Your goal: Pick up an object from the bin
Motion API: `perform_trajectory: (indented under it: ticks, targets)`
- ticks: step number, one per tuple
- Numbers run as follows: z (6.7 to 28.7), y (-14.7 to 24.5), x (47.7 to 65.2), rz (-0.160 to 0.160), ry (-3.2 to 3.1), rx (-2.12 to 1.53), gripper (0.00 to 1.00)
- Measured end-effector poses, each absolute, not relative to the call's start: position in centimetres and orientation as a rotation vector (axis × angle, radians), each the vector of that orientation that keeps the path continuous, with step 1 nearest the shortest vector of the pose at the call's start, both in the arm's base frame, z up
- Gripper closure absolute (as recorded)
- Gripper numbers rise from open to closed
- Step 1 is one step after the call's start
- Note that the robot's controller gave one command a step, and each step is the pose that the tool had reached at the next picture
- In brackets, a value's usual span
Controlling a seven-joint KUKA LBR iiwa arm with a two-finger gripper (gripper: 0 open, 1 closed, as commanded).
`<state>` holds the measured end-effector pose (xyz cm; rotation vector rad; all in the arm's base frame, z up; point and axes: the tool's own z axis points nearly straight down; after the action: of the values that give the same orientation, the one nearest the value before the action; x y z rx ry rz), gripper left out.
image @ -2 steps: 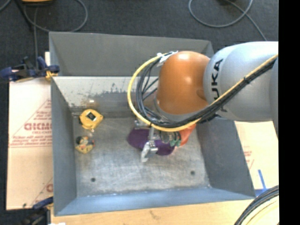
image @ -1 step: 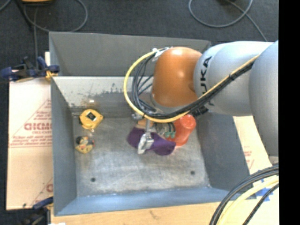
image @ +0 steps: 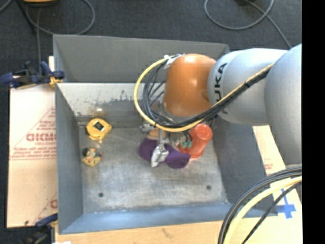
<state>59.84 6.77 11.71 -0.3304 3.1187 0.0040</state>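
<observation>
Claw [image: 159, 155] of mine sits over a purple lump [image: 177, 159] mid-bin [image: 152, 187], an orange bottle [image: 201, 138] touching that lump; whether the claw is parted or closed, I cannot tell.

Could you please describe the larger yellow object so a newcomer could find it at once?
In the grey metal bin, look at the floor's left part, away from the gripper. Of two small yellow things there, it is the chunky yellow object nearer the back wall, bigger and plainer than the mottled yellow toy in front.
</observation>
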Motion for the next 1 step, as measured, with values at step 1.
perform_trajectory:
  ticks: [1]
  targets:
    - [7.88, 3.28, 60.52, -0.001, 3.096, -0.558, 1.00]
